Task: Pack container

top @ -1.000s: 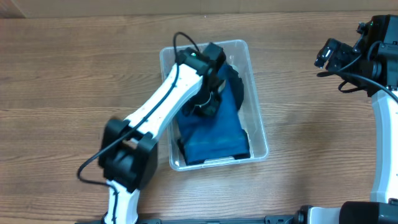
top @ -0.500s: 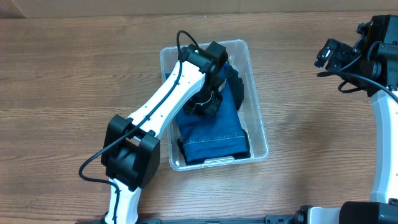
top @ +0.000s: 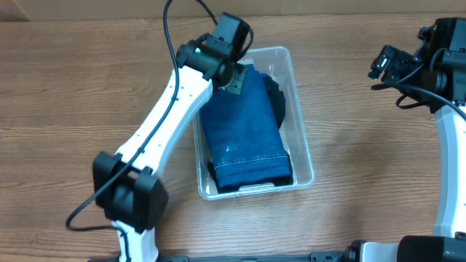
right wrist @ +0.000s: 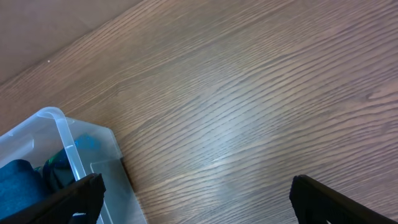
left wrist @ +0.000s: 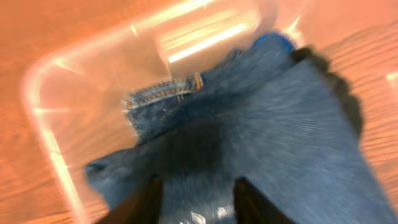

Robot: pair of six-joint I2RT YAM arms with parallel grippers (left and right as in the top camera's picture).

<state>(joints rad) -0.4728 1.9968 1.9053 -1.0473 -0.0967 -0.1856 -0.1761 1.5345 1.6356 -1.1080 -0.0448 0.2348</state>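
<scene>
The bench is a wide spread of brown wood-grain laminate, the grain running left to right, with soft patches of glare from the lights above. Past its far edge runs a plain, paler tan strip; I cannot tell whether that is a wall or a board.

The clear plastic container sits near the middle of the bench, its long side running far to near and its near end turned a little to the right. A pair of folded blue jeans fills most of it, stitched hem toward the near end, and a dark garment shows along the jeans' far right side.

The left arm, white with black joints, reaches from the near left up over the container's far left corner. The left gripper hangs just above the jeans there. From its wrist camera, which is badly blurred, the two dark fingers are moderately parted over the denim with nothing between them.

The right arm stands at the right edge of the bench, well apart from the container. The right gripper is spread wide and empty; its wrist camera sees bare wood and only the far right corner of the container.
</scene>
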